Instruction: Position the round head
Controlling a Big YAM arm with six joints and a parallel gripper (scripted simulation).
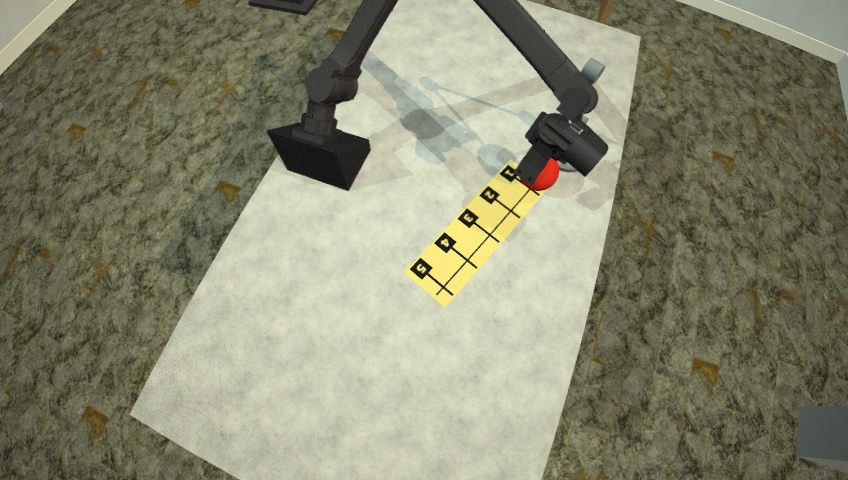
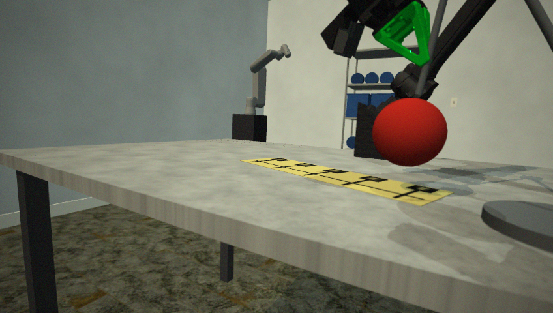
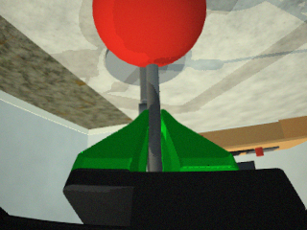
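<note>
The lamp's round red head (image 1: 542,174) hangs above the bench at the near end of the yellow strip (image 1: 476,232), about over mark 1 (image 1: 510,173). It also shows in the side view (image 2: 409,131), clear of the bench top, and in the wrist view (image 3: 150,11). My gripper (image 3: 154,116) is shut on the thin grey stem (image 3: 152,118) just above the head, its green fingers on either side of it. In the top view the gripper (image 1: 531,167) covers part of the head. The lamp's round grey foot (image 2: 522,223) sits on the bench at the right.
My arm's black base (image 1: 318,153) stands on the bench left of the strip. Marks 2 to 5 run away from the foot toward the bench's middle. Another robot arm (image 2: 260,83) and a shelf (image 2: 368,92) stand behind the bench.
</note>
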